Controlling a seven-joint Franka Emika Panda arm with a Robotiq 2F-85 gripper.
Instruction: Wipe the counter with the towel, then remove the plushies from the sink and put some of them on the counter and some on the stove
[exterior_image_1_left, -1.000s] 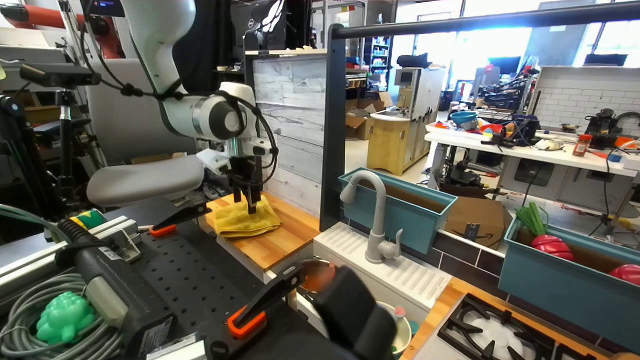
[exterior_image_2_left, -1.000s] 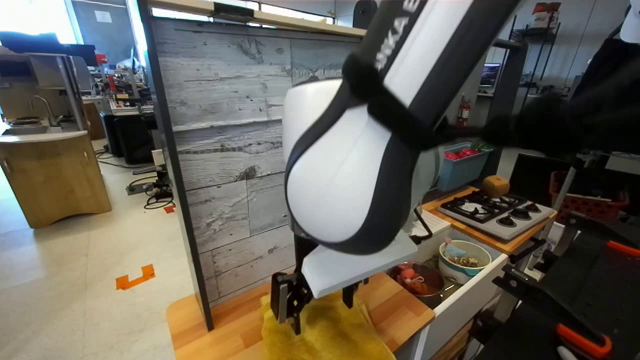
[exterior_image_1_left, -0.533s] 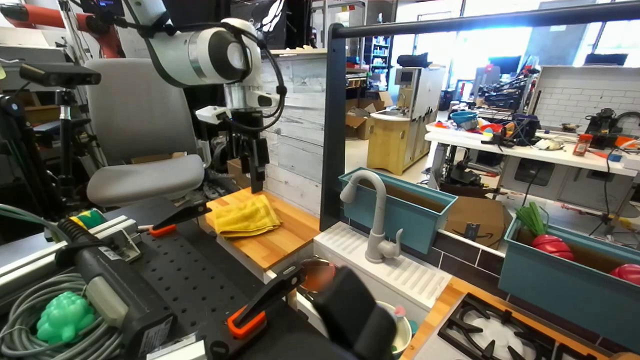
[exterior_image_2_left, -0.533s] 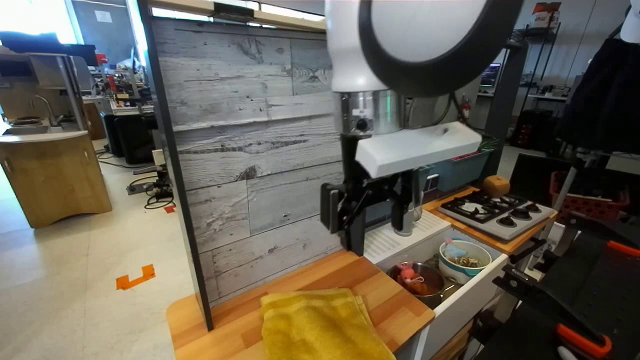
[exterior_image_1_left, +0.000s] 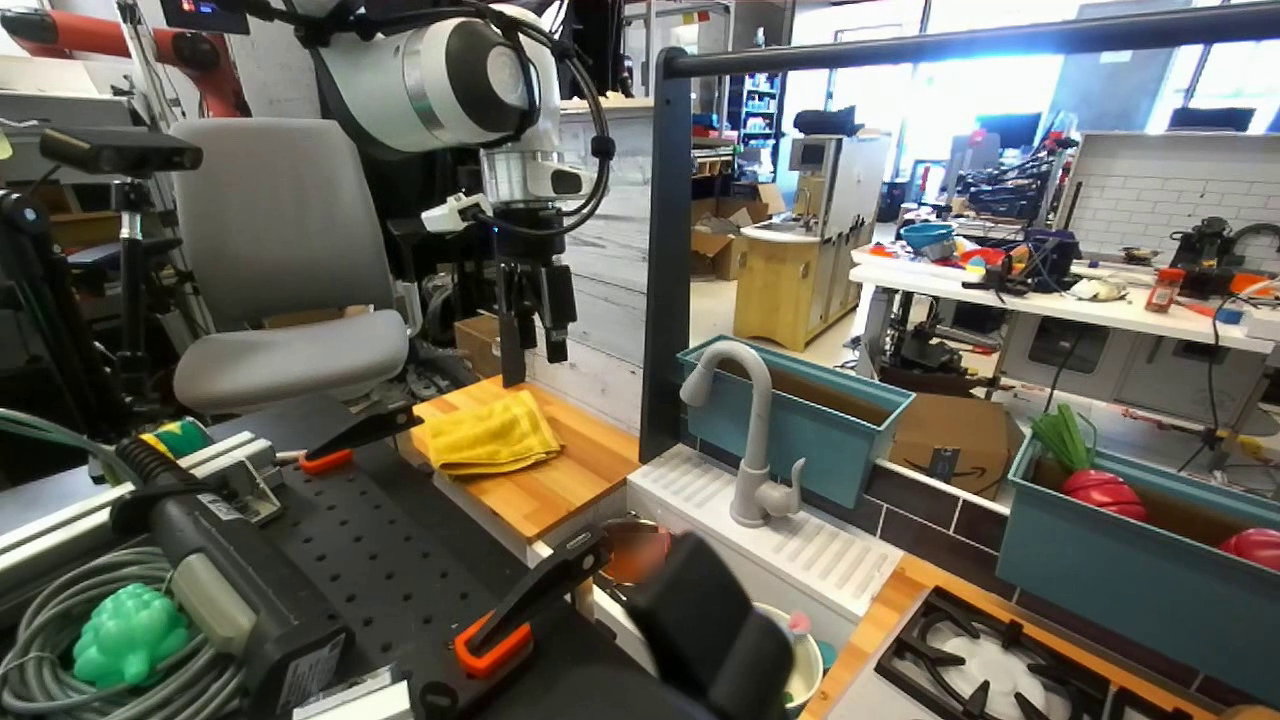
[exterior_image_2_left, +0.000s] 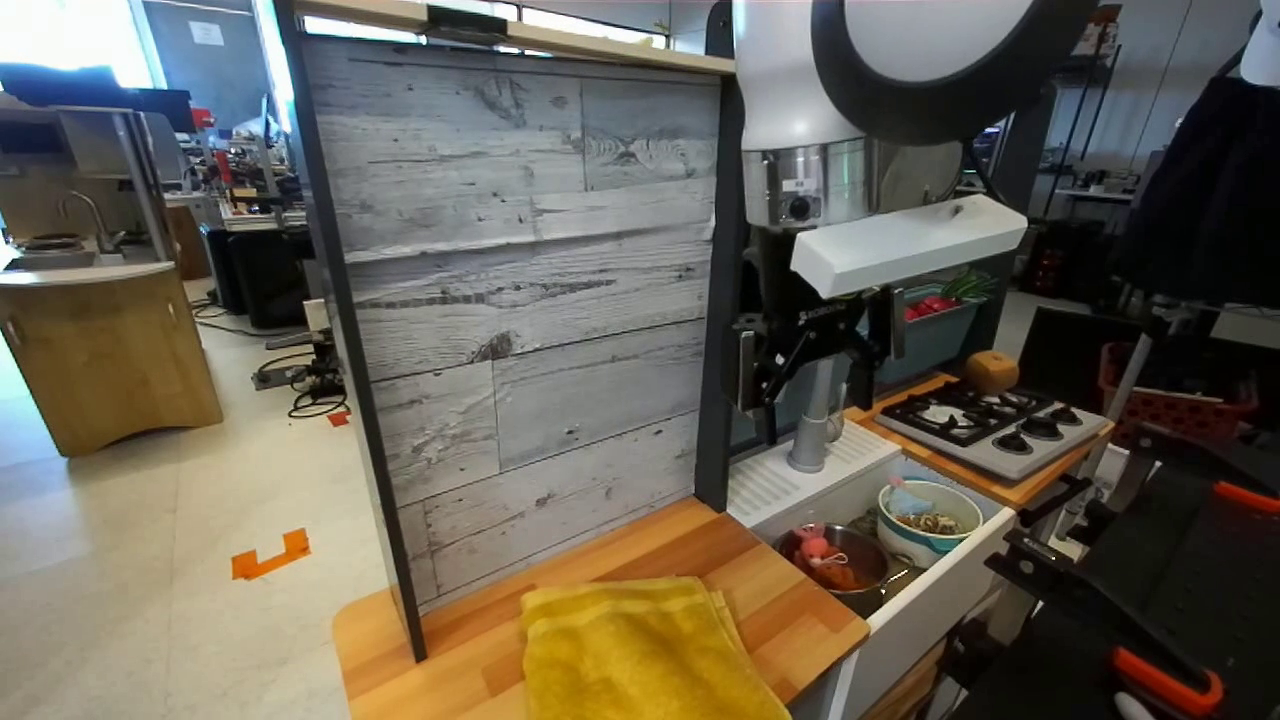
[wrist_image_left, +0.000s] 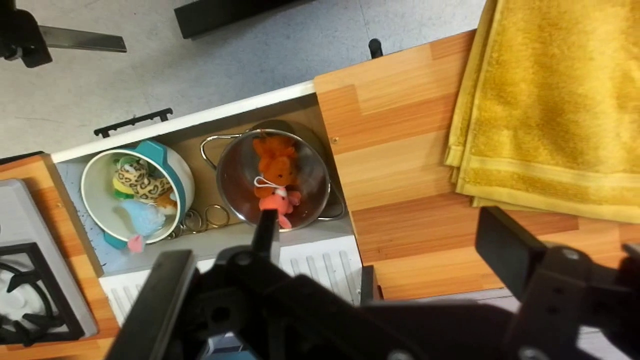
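The gripper (wrist_image_left: 377, 232) hangs high above the workspace, pointing down, its two fingers (wrist_image_left: 507, 250) standing wide apart; in the wrist view the sink-side back corner of the counter (exterior_image_2_left: 775, 560) and part of the white drainboard (wrist_image_left: 320, 262) show in the gap between them. The yellow towel (exterior_image_2_left: 645, 650) lies on the counter, well below the gripper, folded in layers and reaching the front edge. Bare wood runs between it and the edge beside the sink (exterior_image_2_left: 940, 595), and along the back edge, where the grey plank panel (exterior_image_2_left: 520, 300) stands upright. Inside the sink, a metal pot (wrist_image_left: 237, 180) sits just beside the counter's edge, holding an orange plush (wrist_image_left: 276, 160) and a pink plush (wrist_image_left: 276, 204) that touch. Nearer the stove (exterior_image_2_left: 980, 448), a white bowl with teal trim (wrist_image_left: 177, 175) holds a leopard-spotted plush (wrist_image_left: 140, 180) and a light-blue one (wrist_image_left: 142, 216), with a pink piece (wrist_image_left: 135, 244) at the rim. Metal rings (wrist_image_left: 217, 215) lie between pot and bowl. The grey tap (exterior_image_1_left: 755, 440) rises from the drainboard at the sink's back edge. A tan object (exterior_image_2_left: 992, 372), hard to identify, sits at the stove's back edge.
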